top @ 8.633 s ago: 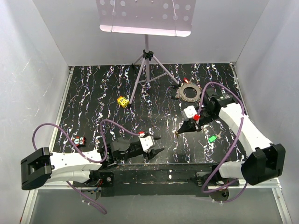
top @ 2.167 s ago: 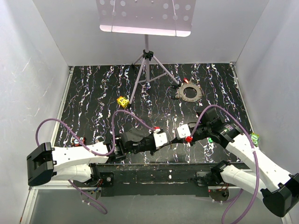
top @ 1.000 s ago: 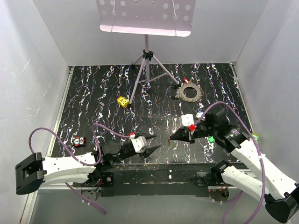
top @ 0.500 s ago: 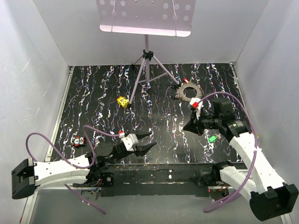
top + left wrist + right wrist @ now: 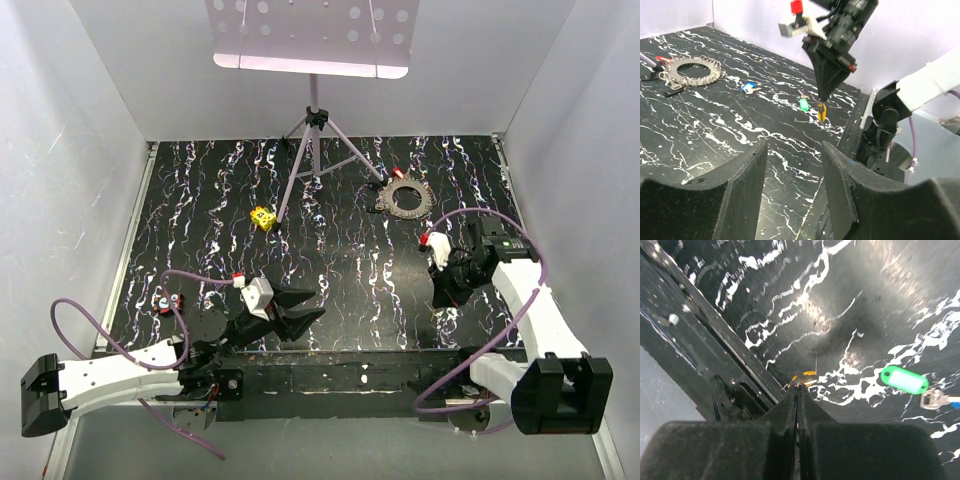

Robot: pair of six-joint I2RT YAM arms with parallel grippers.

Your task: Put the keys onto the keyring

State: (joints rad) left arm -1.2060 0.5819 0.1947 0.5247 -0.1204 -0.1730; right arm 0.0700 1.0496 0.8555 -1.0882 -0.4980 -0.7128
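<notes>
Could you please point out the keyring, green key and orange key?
keyring (image 5: 692,80), left wrist view, near rim.
green key (image 5: 904,380), right wrist view, plastic head.
orange key (image 5: 821,111), left wrist view, plastic head.

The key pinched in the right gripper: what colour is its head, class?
Orange. The key hangs from the shut right gripper, clearest in the left wrist view.

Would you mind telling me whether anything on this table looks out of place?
Only the yellow dotted cube, alone near the stand's feet: it is no key. Nothing looks spilled or damaged.
</notes>
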